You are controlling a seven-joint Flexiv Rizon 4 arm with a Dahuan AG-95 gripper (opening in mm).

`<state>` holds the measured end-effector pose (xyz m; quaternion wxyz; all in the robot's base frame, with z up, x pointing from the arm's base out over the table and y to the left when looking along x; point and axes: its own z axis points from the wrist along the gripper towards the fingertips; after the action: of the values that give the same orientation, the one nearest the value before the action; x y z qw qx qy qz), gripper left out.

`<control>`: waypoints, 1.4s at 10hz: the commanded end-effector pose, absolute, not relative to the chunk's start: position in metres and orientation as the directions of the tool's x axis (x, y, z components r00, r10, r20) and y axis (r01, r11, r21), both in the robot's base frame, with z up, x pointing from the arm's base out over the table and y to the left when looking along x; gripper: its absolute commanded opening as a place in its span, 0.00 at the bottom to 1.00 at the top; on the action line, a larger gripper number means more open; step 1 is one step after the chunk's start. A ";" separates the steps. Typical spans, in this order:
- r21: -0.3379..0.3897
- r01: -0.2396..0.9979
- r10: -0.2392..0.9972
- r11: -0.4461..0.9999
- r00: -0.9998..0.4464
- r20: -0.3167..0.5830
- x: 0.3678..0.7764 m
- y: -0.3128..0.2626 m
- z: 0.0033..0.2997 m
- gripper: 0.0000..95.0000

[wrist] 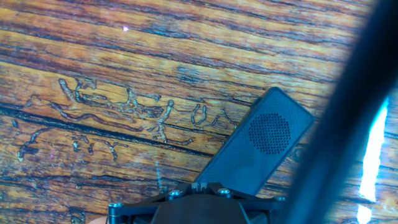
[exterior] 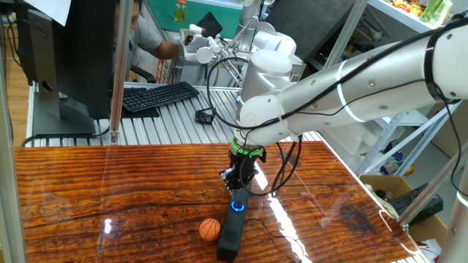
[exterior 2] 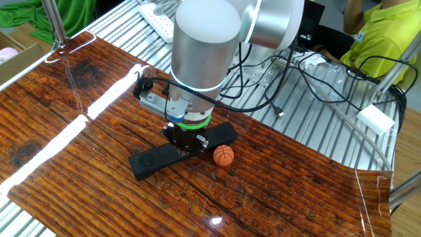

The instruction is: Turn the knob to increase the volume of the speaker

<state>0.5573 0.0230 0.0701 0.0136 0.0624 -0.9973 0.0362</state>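
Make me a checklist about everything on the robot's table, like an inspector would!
Surface: glossy dark wooden table, bright glare streaks.
Job's things: long slim black speaker bar lying flat; its small round blue-lit knob sits right under the hand.
Clutter: small orange ball beside the speaker.
Grippers: black two-finger gripper pointing down, shut at the knob; contact hidden.
Cables: black cable looping from the wrist; more wires behind the table.
Surroundings: black keyboard, dark monitor, a person in grey behind.
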 end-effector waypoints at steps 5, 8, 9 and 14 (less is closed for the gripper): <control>-0.064 -0.127 -0.125 0.990 -0.991 0.046 0.557 0.023 0.068 0.00; -0.063 -0.135 -0.133 0.989 -0.990 0.044 0.558 0.023 0.068 0.00; -0.063 -0.135 -0.133 0.989 -0.990 0.044 0.558 0.023 0.068 0.00; -0.052 -0.137 -0.136 0.989 -0.990 0.028 0.558 0.023 0.068 0.00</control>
<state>0.5565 0.0221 0.0689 0.0125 0.0687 -0.9971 0.0300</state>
